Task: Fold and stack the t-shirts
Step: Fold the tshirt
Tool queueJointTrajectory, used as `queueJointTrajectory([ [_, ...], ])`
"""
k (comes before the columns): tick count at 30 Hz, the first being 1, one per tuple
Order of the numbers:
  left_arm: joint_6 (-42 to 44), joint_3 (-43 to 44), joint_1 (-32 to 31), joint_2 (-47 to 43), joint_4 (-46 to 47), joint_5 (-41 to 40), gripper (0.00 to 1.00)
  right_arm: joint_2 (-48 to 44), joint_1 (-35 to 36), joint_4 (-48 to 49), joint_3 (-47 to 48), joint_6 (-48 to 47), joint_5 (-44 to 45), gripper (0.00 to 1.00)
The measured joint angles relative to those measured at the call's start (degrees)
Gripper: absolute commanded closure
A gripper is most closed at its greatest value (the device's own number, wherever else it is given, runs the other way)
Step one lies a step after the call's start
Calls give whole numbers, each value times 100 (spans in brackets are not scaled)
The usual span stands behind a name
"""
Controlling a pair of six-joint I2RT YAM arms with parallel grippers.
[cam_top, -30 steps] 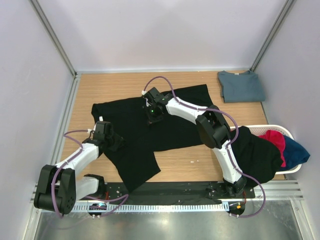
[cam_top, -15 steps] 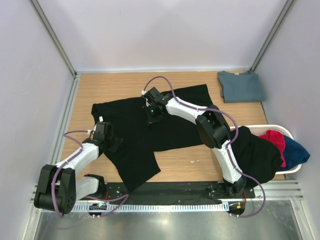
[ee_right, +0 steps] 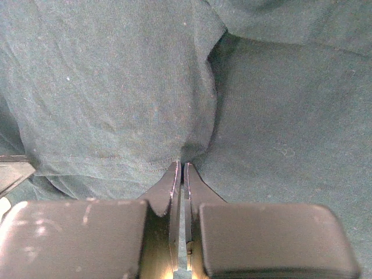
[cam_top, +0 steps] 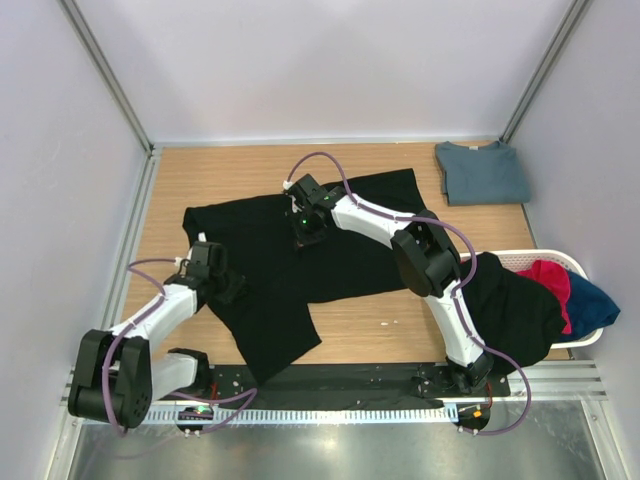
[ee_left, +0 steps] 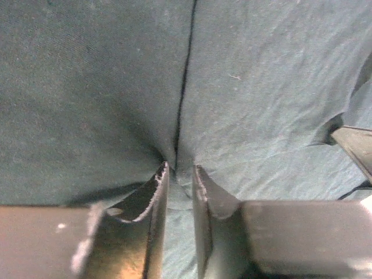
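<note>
A large black t-shirt (cam_top: 270, 300) lies spread and rumpled across the wooden table. My left gripper (cam_top: 222, 280) is down on the shirt's left edge. In the left wrist view its jaws (ee_left: 179, 168) stand close together with a raised ridge of that cloth (ee_left: 261, 87) filling the gap. My right gripper (cam_top: 308, 236) presses on the shirt's upper middle. Its jaws (ee_right: 179, 164) are shut, and the cloth (ee_right: 104, 87) puckers at their tips beside a folded-over layer. A slate-blue t-shirt (cam_top: 482, 172) lies folded at the back right.
A white basket (cam_top: 560, 258) at the right edge holds a black shirt (cam_top: 505, 305) draped over its rim, a magenta-red one (cam_top: 545, 280) and a blue one (cam_top: 592, 300). Grey walls close in the table on three sides. The arms' mounting rail runs along the near edge.
The left jaws have drawn closer together on the cloth, and the left wrist has edged slightly left. The right arm and the shirts have not moved.
</note>
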Motion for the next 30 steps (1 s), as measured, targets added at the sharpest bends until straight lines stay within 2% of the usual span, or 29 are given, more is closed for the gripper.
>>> queueJointTrajectory([
  [9,170,514,2,-254,-442,-251,72,2,0,-2,4,0,0,98],
  [14,426,782,144,-4,-400,-367,73,48,0,-44,68,-2,-2,98],
  [20,614,785,289,522,-326,-358,73,74,0,-92,103,-4,0,98],
  [30,691,597,378,772,160,-17,73,74,0,-105,109,-2,0,98],
])
